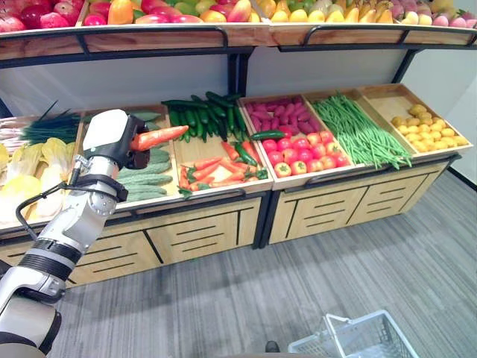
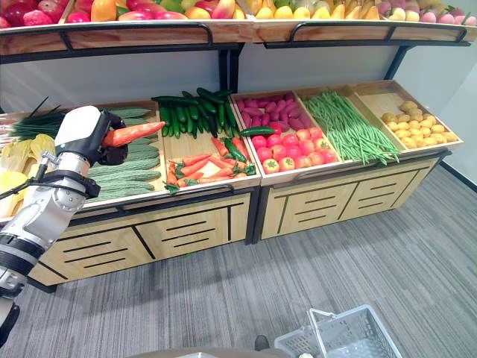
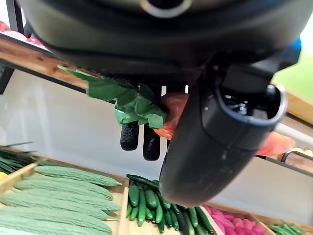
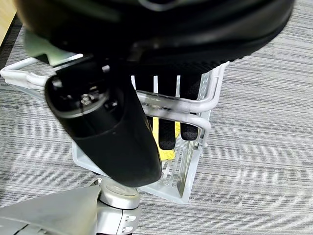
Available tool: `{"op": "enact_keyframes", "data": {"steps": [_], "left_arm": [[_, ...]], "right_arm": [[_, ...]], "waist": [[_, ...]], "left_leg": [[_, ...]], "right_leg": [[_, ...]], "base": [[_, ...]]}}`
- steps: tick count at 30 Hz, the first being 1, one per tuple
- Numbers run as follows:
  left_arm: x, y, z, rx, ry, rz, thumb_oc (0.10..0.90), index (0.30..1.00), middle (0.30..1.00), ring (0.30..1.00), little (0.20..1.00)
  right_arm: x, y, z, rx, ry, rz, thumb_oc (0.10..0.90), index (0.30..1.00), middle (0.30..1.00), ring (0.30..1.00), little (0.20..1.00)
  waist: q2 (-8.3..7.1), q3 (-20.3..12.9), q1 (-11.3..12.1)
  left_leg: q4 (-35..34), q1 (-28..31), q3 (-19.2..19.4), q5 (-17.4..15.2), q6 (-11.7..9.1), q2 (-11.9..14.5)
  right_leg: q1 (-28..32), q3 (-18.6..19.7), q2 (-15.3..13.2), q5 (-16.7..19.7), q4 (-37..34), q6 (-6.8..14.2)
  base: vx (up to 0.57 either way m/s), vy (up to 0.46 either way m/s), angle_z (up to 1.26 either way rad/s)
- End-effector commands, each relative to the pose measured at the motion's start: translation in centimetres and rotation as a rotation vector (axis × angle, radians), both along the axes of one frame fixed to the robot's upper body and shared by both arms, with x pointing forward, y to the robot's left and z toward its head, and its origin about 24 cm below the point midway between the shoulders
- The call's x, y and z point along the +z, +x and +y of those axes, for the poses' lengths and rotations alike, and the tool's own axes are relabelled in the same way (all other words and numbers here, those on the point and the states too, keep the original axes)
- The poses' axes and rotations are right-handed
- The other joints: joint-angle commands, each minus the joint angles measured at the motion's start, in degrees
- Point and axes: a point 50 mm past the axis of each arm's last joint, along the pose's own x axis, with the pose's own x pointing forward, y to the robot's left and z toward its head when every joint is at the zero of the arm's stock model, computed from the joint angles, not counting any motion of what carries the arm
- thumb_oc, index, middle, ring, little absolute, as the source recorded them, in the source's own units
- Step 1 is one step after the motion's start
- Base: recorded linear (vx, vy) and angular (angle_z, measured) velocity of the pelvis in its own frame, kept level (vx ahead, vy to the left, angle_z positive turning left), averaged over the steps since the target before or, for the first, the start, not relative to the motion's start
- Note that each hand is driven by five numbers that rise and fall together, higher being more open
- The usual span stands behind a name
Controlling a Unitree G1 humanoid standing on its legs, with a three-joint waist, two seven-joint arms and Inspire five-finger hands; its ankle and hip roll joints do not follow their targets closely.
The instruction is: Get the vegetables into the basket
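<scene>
Above the cucumber bin (image 1: 145,175), the left hand (image 1: 112,142) grips a carrot (image 1: 160,136), fingers curled around it. The right hand (image 4: 166,105) clasps the light grey basket's handle (image 4: 183,103).

The light grey plastic shopping basket (image 1: 354,339) is cut off by the picture's lower edge. The orange carrot's (image 3: 172,115) middle hides behind the left hand's (image 3: 215,137) dark thumb; its green leaves cover the stem end.

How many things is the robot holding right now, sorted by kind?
Carrot: 1, in the left hand
Basket: 1, its handle gripped by the right hand
Total: 2
</scene>
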Motion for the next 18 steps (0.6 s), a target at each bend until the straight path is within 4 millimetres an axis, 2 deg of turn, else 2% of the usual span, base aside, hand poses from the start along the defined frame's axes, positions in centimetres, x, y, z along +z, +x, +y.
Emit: {"op": "enact_keyframes", "data": {"steps": [1,7,11,13,14,15,18], "left_arm": [[8.2,0.3,0.2,-0.014,-0.024,-0.307,0.400,0.300,0.300,0.300,0.300],[8.0,0.8,-1.9,-0.131,-0.194,-0.300,0.400,0.300,0.300,0.300,0.300],[8.9,1.1,-3.7,-0.205,-0.196,-0.313,0.400,0.300,0.300,0.300,0.300],[9.1,1.5,-4.9,-0.248,-0.213,-0.311,0.400,0.300,0.300,0.300,0.300],[9.2,1.8,-6.2,-0.288,-0.224,-0.312,0.400,0.300,0.300,0.300,0.300],[9.3,1.9,-6.2,-0.289,-0.224,-0.312,0.400,0.300,0.300,0.300,0.300],[9.1,2.3,-7.8,-0.340,-0.236,-0.295,0.400,0.300,0.300,0.300,0.300]], "right_arm": [[0.7,1.4,-1.8,0.024,-0.059,-0.021,0.400,0.300,0.300,0.300,0.300],[0.9,1.5,-2.4,-0.002,-0.083,-0.032,0.400,0.300,0.300,0.300,0.300],[1.1,1.5,-2.8,-0.030,-0.099,-0.043,0.400,0.300,0.300,0.300,0.300],[1.2,1.5,-3.1,-0.058,-0.112,-0.055,0.400,0.300,0.300,0.300,0.300],[1.3,1.2,-3.4,-0.074,-0.123,-0.054,0.400,0.300,0.300,0.300,0.300],[1.3,1.2,-3.4,-0.075,-0.122,-0.055,0.400,0.300,0.300,0.300,0.300],[1.4,1.1,-3.5,-0.069,-0.132,-0.054,0.400,0.300,0.300,0.300,0.300]], "waist": [[-0.21,-0.2,-2.0],[-0.23,0.4,-3.0],[-0.25,0.9,-4.2],[-0.37,1.1,-5.2],[-0.42,1.3,-6.6],[-0.45,1.4,-6.3],[-0.51,1.7,-8.2]], "left_leg": [[0.4,0.3,-0.3,-3.2,1.3,-2.6],[0.4,1.6,0.9,-4.1,2.5,-3.3],[0.4,2.6,2.8,-4.7,3.3,-3.8],[0.4,3.1,4.0,-4.9,3.7,-4.2],[0.4,3.5,5.3,-5.2,4.2,-4.6],[0.4,3.6,5.5,-5.3,4.2,-4.7],[0.6,4.3,8.3,-5.8,4.6,-5.3]], "right_leg": [[4.0,-1.9,-4.9,-5.2,3.0,6.0],[3.2,0.4,-5.4,-5.2,4.9,6.4],[1.9,3.4,-5.3,-4.5,5.8,7.1],[1.4,5.0,-5.3,-4.1,6.1,7.4],[0.6,6.9,-5.3,-3.5,6.2,7.8],[0.6,7.1,-5.3,-3.5,6.2,7.8],[-1.0,10.7,-5.3,-1.3,6.6,9.1]], "base": [[0.01,0.042,-0.03],[0.02,0.054,-0.12],[0.02,0.068,-0.33],[0.00,0.095,-0.42],[0.00,0.085,-0.40],[0.02,0.079,-0.38],[0.01,0.045,-0.47]]}}
